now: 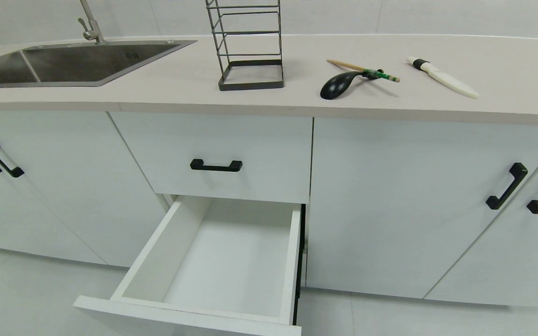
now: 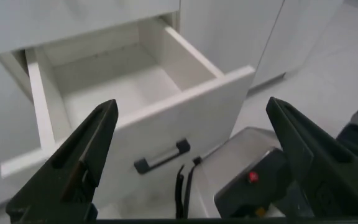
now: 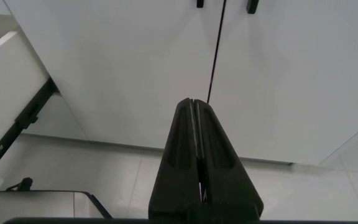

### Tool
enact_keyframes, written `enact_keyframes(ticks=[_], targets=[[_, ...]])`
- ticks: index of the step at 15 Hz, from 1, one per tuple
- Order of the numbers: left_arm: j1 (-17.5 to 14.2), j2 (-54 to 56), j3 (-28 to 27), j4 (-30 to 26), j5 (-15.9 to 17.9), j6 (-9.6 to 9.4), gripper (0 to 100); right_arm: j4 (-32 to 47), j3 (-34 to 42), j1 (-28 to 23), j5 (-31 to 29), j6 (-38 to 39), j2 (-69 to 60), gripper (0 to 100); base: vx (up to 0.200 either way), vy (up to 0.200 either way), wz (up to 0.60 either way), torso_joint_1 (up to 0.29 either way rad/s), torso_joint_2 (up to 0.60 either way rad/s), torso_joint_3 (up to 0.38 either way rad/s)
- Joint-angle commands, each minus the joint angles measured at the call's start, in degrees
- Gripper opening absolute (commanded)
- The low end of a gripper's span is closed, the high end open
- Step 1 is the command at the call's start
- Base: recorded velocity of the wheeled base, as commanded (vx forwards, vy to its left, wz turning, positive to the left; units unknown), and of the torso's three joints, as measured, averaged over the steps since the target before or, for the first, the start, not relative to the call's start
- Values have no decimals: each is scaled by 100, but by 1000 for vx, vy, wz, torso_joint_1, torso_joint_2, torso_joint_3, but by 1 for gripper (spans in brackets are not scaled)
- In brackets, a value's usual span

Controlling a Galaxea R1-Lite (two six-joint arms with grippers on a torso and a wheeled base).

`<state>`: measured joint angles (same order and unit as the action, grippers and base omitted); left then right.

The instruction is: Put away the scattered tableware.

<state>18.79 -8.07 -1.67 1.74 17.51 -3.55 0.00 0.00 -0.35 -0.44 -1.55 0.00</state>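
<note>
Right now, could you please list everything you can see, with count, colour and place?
counter: one, pale beige, along the wall.
sink: one, steel, counter's left end.
tap: one, steel, behind the sink.
rack: one, dark wire, mid-counter.
spoon: one, black, right of the rack.
chopsticks: apparently a pair, wooden with green ends, resting on the spoon's handle.
knife: one, white with black band, counter's right end.
open drawer: one, white, below the closed drawer.
door handles: four, black, two each side.
left fingers: two, black, spread apart, before the open drawer.
right fingers: two, black, pressed together, facing a white cabinet door.
</note>
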Motion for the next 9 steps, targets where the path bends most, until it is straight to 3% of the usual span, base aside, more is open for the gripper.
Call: enact_keyframes(ticks=[1, 2, 5, 6, 8, 9], targets=[[-165, 807, 62, -130, -98, 135, 100, 0, 0, 0, 0, -3, 9, 0, 0, 0, 0, 0, 0, 0], [-165, 807, 62, -113, -318, 258, 100, 0, 0, 0, 0, 14, 9, 0, 0, 0, 0, 0, 0, 0], [-173, 789, 18, -253, -1337, 293, 100, 0, 0, 0, -9, 85, 9, 0, 0, 0, 0, 0, 0, 0], [-182, 728, -18, -297, -1408, 267, 100, 0, 0, 0, -9, 85, 9, 0, 0, 0, 0, 0, 0, 0], [-587, -415, -1143, -306, -1329, -155, 100, 0, 0, 0, 0, 76, 9, 0, 0, 0, 0, 0, 0, 0], [-718, -916, -1573, -183, -1329, -252, 100, 0, 0, 0, 0, 67, 9, 0, 0, 0, 0, 0, 0, 0]])
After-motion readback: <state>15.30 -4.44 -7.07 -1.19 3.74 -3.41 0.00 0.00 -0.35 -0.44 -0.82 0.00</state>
